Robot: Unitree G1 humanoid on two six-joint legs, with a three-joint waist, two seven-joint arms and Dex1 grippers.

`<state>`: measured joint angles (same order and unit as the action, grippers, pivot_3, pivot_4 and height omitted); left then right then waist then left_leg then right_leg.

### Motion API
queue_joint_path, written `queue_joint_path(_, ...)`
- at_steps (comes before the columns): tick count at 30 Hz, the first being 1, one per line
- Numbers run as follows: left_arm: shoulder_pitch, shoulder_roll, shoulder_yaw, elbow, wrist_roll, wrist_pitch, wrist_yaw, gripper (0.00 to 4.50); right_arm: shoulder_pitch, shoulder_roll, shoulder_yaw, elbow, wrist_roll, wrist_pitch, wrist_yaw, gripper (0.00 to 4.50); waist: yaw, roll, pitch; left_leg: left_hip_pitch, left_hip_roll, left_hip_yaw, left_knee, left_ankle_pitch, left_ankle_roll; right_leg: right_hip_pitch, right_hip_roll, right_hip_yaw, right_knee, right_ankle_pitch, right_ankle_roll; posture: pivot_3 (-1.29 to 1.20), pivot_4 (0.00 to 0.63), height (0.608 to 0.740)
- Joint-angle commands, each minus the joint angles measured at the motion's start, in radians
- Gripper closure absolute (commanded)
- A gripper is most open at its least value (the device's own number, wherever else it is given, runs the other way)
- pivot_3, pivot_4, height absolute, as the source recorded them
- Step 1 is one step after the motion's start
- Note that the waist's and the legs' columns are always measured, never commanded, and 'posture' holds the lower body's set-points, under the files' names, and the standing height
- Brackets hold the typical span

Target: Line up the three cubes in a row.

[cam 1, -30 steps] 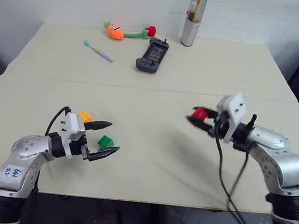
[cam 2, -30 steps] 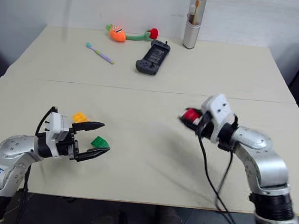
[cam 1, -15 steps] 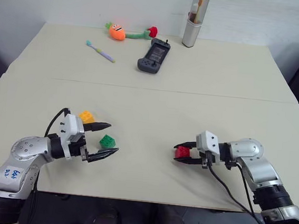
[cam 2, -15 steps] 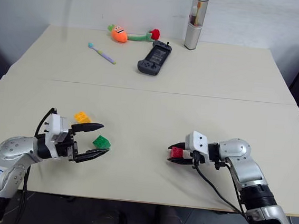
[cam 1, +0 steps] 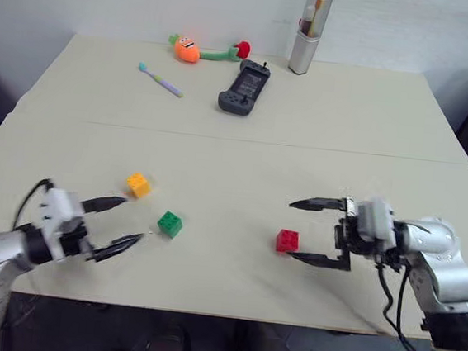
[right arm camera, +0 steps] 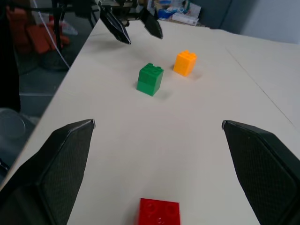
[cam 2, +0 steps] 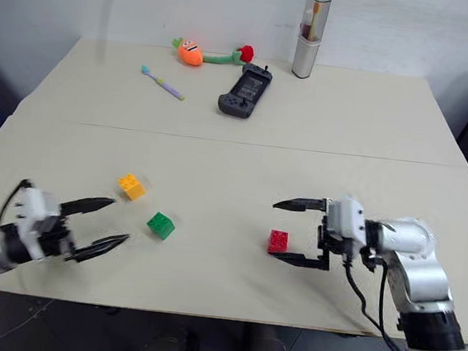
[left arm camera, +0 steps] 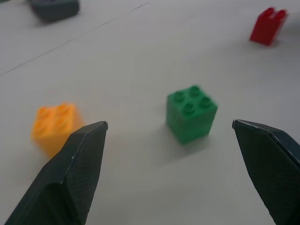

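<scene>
All three cubes rest on the beige table (cam 1: 235,167). The orange-yellow cube (cam 1: 138,185) is at the left, the green cube (cam 1: 170,223) sits just right of it and nearer me, and the red cube (cam 1: 287,240) lies further right. My right gripper (cam 1: 291,229) points left and is open. Its fingers stand wide on either side of the red cube (right arm camera: 159,212) and do not touch it. My left gripper (cam 1: 133,220) is open and empty, a short way left of the green cube (left arm camera: 191,113).
At the far side of the table lie a black game controller (cam 1: 244,87), a carrot plush toy (cam 1: 184,49), a toothbrush (cam 1: 160,80) and an upright silver holder (cam 1: 308,32). The table's front edge runs close behind both grippers.
My right gripper carried the red cube down to the table, opened and let it go. My left gripper, still open, drew back to the left, away from the green cube.
</scene>
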<state>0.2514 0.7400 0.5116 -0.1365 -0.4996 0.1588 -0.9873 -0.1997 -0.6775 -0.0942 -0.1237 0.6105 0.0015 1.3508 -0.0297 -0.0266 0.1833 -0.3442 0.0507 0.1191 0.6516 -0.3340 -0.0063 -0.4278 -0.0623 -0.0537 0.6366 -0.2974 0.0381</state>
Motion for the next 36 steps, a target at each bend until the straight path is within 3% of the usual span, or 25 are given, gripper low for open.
queue_joint_path(1,0.082,0.008,0.106,0.055,-0.013,-0.015,-0.022,0.00,0.059,0.058,-0.098,-0.039,0.074,-0.055,-0.036,0.03,0.000,0.000,0.000,0.000,0.000,0.000,0.000,0.000,0.001,0.000,0.000,0.000,0.000,0.000,0.000,0.00,0.150,0.740)
queue_joint_path(6,0.134,-0.009,0.138,0.189,0.020,-0.057,-0.009,0.00,0.131,0.074,-0.108,-0.011,0.077,-0.095,0.027,0.03,0.004,0.000,0.000,0.002,-0.001,0.000,0.000,0.000,0.001,0.001,-0.001,0.000,0.001,0.000,-0.001,0.00,0.150,0.740)
queue_joint_path(11,0.118,-0.078,0.103,0.020,-0.075,0.032,0.046,0.00,0.140,0.084,-0.092,-0.050,0.064,-0.138,0.046,0.03,0.004,0.000,0.000,0.002,-0.001,0.000,-0.001,0.000,0.001,0.001,-0.002,0.000,0.001,0.000,-0.001,0.00,0.150,0.740)
queue_joint_path(14,0.094,-0.198,-0.008,-0.189,-0.076,0.070,0.188,0.00,0.141,0.078,-0.081,-0.039,0.043,-0.170,0.070,0.03,0.005,0.000,0.000,0.002,-0.001,0.000,-0.002,0.000,0.001,0.002,-0.002,0.000,0.001,0.000,-0.001,0.00,0.150,0.740)
queue_joint_path(19,0.056,-0.342,-0.162,-0.347,-0.014,0.104,0.363,0.00,0.145,0.076,-0.069,-0.038,0.044,-0.168,0.077,0.03,0.000,-0.001,0.000,0.004,-0.001,0.001,-0.001,0.000,0.000,0.003,-0.001,0.001,0.001,0.000,0.000,0.00,0.150,0.740)
queue_joint_path(27,-0.044,-0.441,-0.348,-0.275,0.193,0.115,0.573,0.00,0.131,0.088,-0.036,-0.043,0.022,-0.165,0.060,0.03,0.003,0.000,0.000,0.008,-0.002,0.001,-0.001,0.000,-0.001,0.005,0.002,0.002,0.001,0.000,0.000,0.00,0.150,0.740)
queue_joint_path(30,-0.073,-0.444,-0.387,-0.269,0.195,0.123,0.564,0.58,0.138,0.088,-0.032,-0.055,0.018,-0.163,0.051,0.00,0.005,0.000,0.000,0.007,-0.001,0.001,-0.001,0.000,0.000,0.005,0.001,0.001,0.001,0.000,0.000,0.00,0.150,0.740)
queue_joint_path(33,-0.081,-0.421,-0.403,-0.265,0.190,0.120,0.533,1.47,0.156,0.082,-0.040,-0.063,0.013,-0.166,0.042,0.00,0.005,0.000,0.000,0.007,-0.001,0.001,-0.001,0.000,0.000,0.006,0.001,0.001,0.001,0.000,0.000,0.00,0.150,0.740)
queue_joint_path(36,-0.094,-0.301,-0.410,-0.241,0.208,0.085,0.407,2.44,0.184,0.071,-0.063,-0.082,0.008,-0.171,0.025,0.00,0.004,0.000,0.000,0.007,-0.001,0.001,-0.001,0.000,0.000,0.005,0.001,0.001,0.001,0.000,0.000,0.00,0.150,0.740)
